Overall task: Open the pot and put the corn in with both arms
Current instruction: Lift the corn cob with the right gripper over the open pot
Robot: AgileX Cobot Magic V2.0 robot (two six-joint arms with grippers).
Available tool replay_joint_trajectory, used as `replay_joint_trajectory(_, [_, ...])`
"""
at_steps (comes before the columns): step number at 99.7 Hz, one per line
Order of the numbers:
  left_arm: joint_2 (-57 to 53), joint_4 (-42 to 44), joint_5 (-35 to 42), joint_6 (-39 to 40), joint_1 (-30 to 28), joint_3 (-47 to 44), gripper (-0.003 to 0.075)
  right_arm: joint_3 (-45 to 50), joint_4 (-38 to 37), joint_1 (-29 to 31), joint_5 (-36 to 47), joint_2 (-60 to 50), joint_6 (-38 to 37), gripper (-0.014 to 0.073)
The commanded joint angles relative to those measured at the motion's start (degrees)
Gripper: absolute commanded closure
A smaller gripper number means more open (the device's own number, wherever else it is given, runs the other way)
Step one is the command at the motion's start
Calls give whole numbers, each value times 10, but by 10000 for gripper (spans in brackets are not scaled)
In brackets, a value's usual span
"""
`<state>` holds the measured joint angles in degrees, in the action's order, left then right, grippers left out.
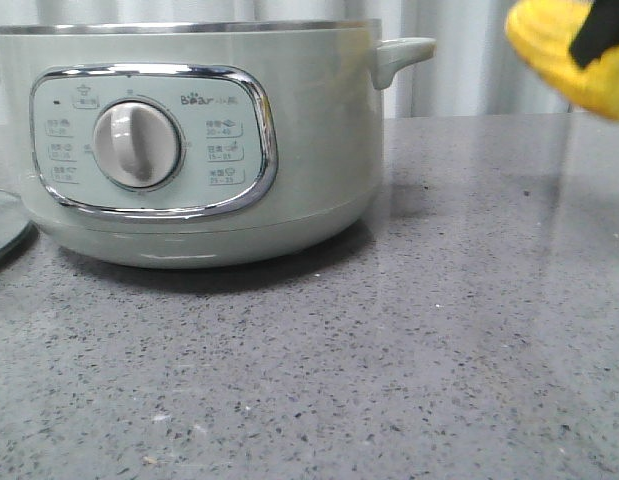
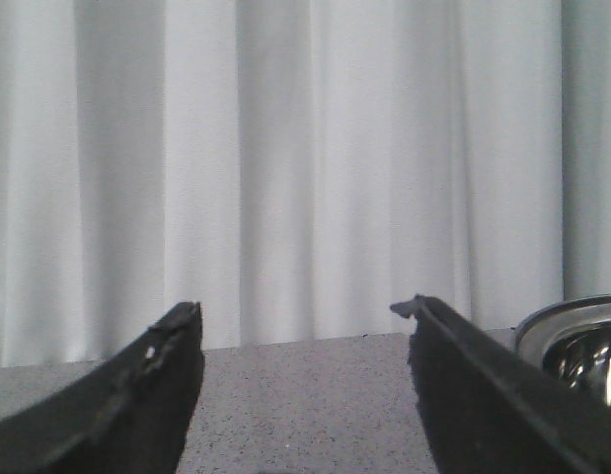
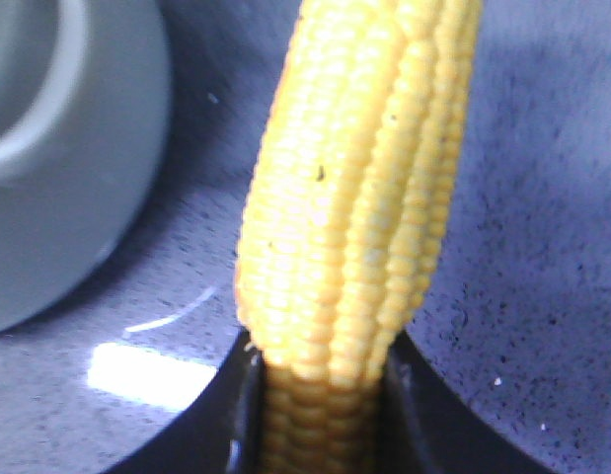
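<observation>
Up in the air beside the pot (image 1: 199, 140), the right gripper (image 3: 320, 395) squeezed the corn (image 3: 354, 197). The lid was off. The left gripper (image 2: 300, 326) hung wide apart, holding nothing. The corn still had to go in.

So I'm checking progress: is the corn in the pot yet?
Not yet. The corn is clamped in the right gripper, held in the air off to the pot's right, above the table.
</observation>
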<state>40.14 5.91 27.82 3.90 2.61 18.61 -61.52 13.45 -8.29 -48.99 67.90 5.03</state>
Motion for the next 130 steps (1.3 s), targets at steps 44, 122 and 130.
replay_joint_trajectory(44, [-3,-2,44,4,0,22,310,-212,20,-205,61,93,2,657])
replay_joint_trajectory(122, [-3,-3,53,4,0,22,310,-331,20,-242,50,264,11,251])
replay_joint_trajectory(130, [-3,-3,53,4,0,22,310,-331,20,-242,47,264,11,251])
